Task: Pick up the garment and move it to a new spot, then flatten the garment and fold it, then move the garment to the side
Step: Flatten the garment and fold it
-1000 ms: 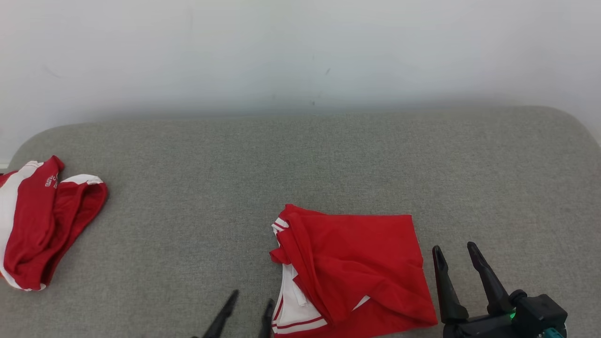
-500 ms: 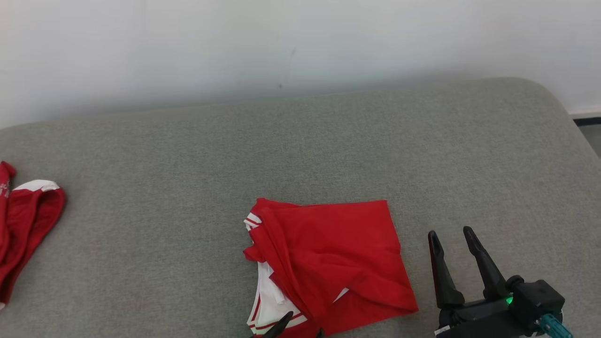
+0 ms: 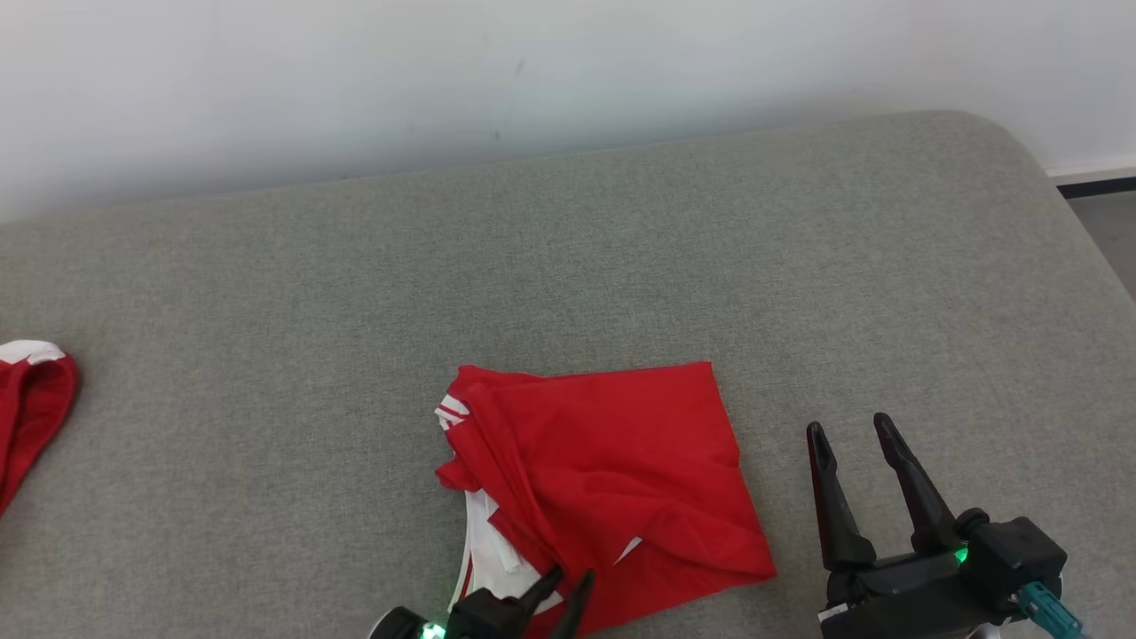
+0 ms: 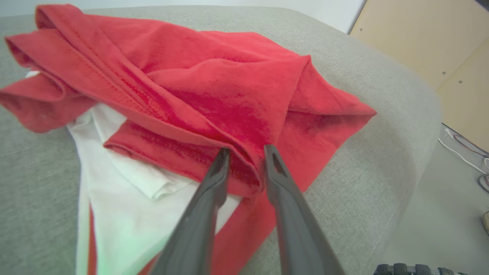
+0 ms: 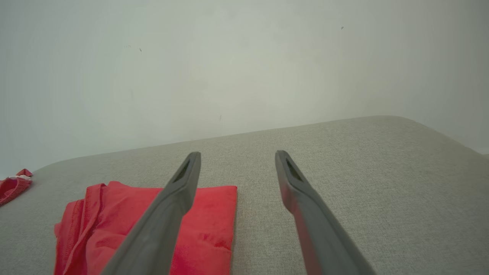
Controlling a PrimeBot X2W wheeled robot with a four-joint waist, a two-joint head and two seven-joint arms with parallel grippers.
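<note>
The garment (image 3: pixel 603 461) is a red piece with white panels and stripes, lying loosely folded on the grey cushion (image 3: pixel 568 248) near its front edge. My left gripper (image 3: pixel 571 577) sits at the garment's near edge. In the left wrist view the garment (image 4: pixel 214 88) has a thick red fold lying between the tips of my left gripper (image 4: pixel 246 149), whose jaws still stand apart. My right gripper (image 3: pixel 848 426) hovers open just right of the garment, touching nothing. The right wrist view has the garment (image 5: pixel 206 217) low on the left, behind the left finger of my right gripper (image 5: pixel 237 154).
A second red-and-white garment (image 3: pixel 31 399) lies at the cushion's far left edge. A white wall backs the cushion. The cushion's rounded right end drops to the floor (image 3: pixel 1105 231). A pale wooden panel (image 4: pixel 428 42) and cables (image 4: pixel 466 152) lie beyond it.
The head camera has swung right, sliding the picture left. My left gripper has come in over the garment's near edge and its jaws have narrowed around a red fold. The right gripper holds still.
</note>
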